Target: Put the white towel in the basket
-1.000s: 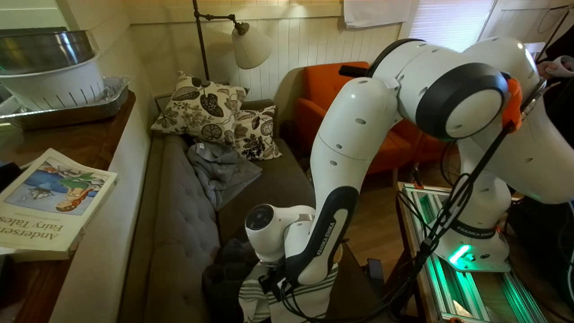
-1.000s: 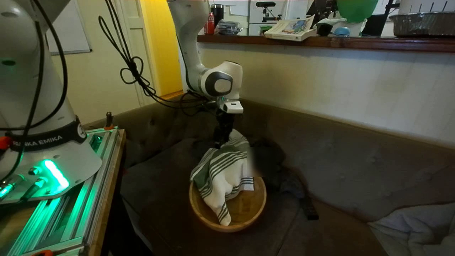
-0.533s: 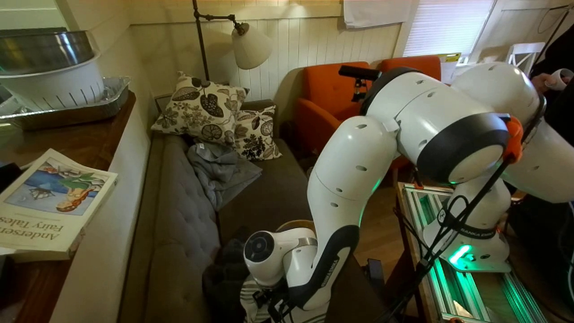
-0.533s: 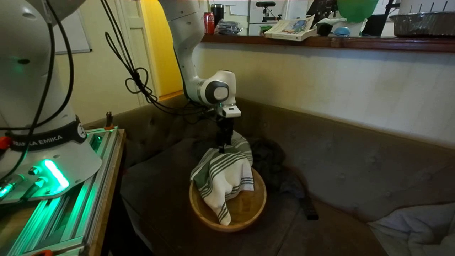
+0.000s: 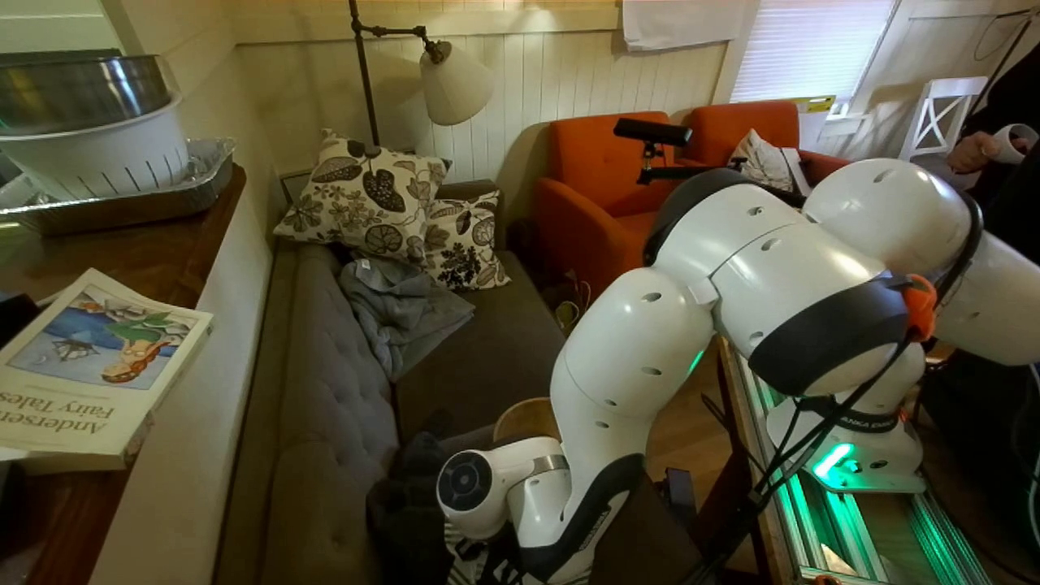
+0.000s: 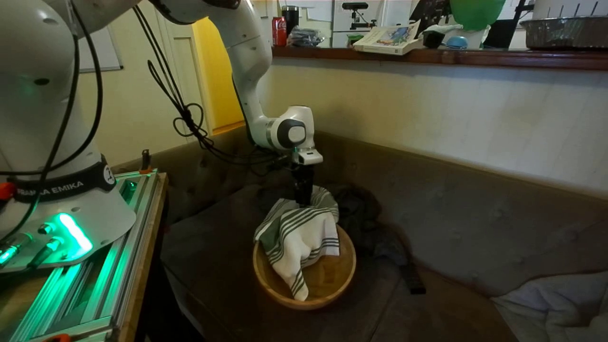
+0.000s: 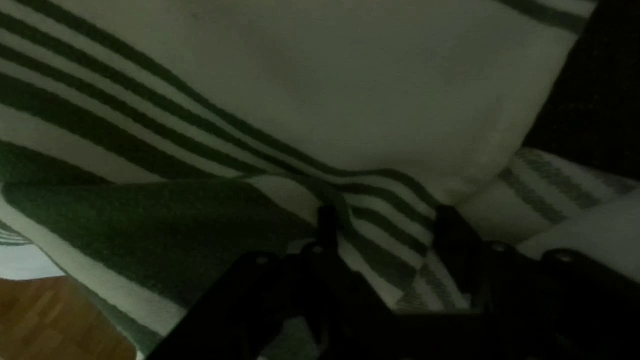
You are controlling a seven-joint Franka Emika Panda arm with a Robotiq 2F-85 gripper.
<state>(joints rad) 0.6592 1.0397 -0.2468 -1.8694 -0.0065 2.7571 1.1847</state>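
The white towel with green stripes (image 6: 308,232) lies draped over the back of a round wooden bowl (image 6: 343,280), with one end hanging inside the bowl and the rest behind it on the couch. In an exterior view the bowl (image 5: 526,418) shows partly behind the arm, and the towel (image 5: 465,554) is mostly hidden. My gripper (image 6: 304,202) points down at the towel's rear part. In the wrist view the towel (image 7: 360,90) fills most of the picture. There the gripper (image 7: 387,222) has its fingers apart, with striped folds between them and close against the tips.
A dark bundled cloth (image 6: 356,209) lies right of the towel, with a black remote (image 6: 413,279) near it. The couch backrest (image 6: 427,204) and wall stand behind. A grey blanket (image 5: 398,305) and patterned pillows (image 5: 370,195) lie farther along the couch. Cables (image 6: 190,123) hang from the arm.
The arm has come down, and my gripper has sunk from above the towel into its folds. The towel's end in the bowl and the bowl have not moved.
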